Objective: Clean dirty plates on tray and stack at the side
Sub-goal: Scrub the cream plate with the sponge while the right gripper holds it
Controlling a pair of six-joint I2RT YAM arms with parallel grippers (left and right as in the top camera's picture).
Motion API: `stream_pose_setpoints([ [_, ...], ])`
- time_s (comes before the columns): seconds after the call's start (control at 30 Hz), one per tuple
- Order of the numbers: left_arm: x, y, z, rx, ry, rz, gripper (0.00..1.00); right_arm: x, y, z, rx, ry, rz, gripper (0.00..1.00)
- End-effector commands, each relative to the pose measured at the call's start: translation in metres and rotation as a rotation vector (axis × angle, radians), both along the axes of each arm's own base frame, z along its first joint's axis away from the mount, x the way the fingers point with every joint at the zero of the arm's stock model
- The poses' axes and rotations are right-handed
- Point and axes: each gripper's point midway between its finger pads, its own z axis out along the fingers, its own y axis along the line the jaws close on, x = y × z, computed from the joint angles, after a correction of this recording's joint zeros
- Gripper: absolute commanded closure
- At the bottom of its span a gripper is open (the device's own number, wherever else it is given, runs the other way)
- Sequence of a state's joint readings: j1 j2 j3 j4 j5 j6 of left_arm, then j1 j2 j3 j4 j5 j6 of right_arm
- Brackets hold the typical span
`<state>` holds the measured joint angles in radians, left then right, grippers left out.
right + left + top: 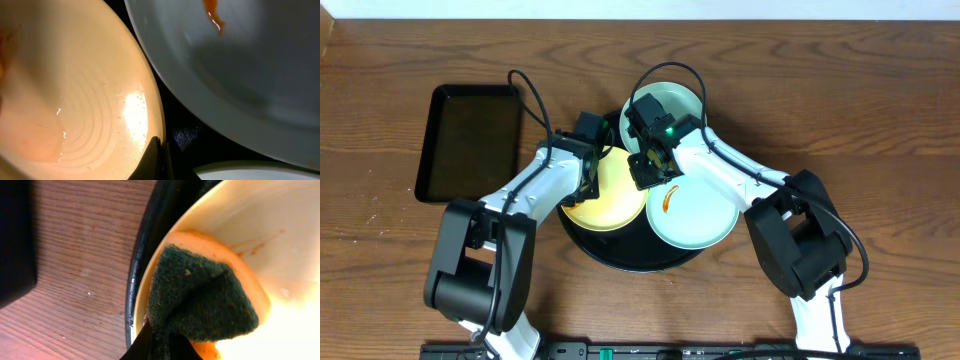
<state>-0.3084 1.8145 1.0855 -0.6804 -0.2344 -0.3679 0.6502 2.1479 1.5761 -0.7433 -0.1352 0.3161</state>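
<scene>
The round black tray (620, 258) holds three plates. The pale yellow plate (605, 200) lies at the left, a mint-blue plate (700, 215) with an orange smear (666, 199) at the right, another mint-blue plate (682, 100) at the back. My left gripper (167, 345) is shut on a dark green and orange sponge (200, 300) that presses on the yellow plate (280, 255) near its rim. My right gripper (157, 157) is shut on the yellow plate's rim (155, 115). The smeared mint plate (240, 75) lies beside it.
A smaller rectangular black tray (470, 140) lies on the wooden table (880, 110) at the back left. Both arms cross over the round tray. Cables loop above the plates.
</scene>
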Motion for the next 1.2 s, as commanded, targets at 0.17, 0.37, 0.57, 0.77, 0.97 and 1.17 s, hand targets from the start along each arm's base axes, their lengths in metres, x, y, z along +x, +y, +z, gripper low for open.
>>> stream_pose_setpoints([
  [0.17, 0.004, -0.067, 0.013, -0.411, 0.004, -0.027, 0.93, 0.000, -0.006, -0.008, -0.037, 0.001, -0.007, 0.99],
  [0.37, 0.015, -0.083, 0.019, -0.496, -0.036, -0.052, 0.93, 0.000, -0.006, -0.008, -0.037, 0.000, -0.007, 0.99],
  [0.57, 0.028, -0.086, 0.013, -0.506, -0.074, -0.061, 0.92, 0.000, -0.006, -0.008, -0.036, 0.000, -0.007, 0.99],
  [0.77, 0.033, -0.081, -0.002, -0.465, -0.072, -0.050, 0.92, 0.000, -0.006, -0.008, -0.038, 0.002, -0.007, 0.99],
  [0.97, 0.034, -0.033, -0.012, -0.195, -0.090, 0.004, 0.92, -0.001, -0.006, -0.008, -0.038, 0.003, -0.007, 0.99],
  [1.17, 0.037, 0.007, -0.003, 0.033, -0.137, 0.036, 0.93, -0.001, -0.006, -0.008, -0.039, 0.003, -0.007, 0.99],
])
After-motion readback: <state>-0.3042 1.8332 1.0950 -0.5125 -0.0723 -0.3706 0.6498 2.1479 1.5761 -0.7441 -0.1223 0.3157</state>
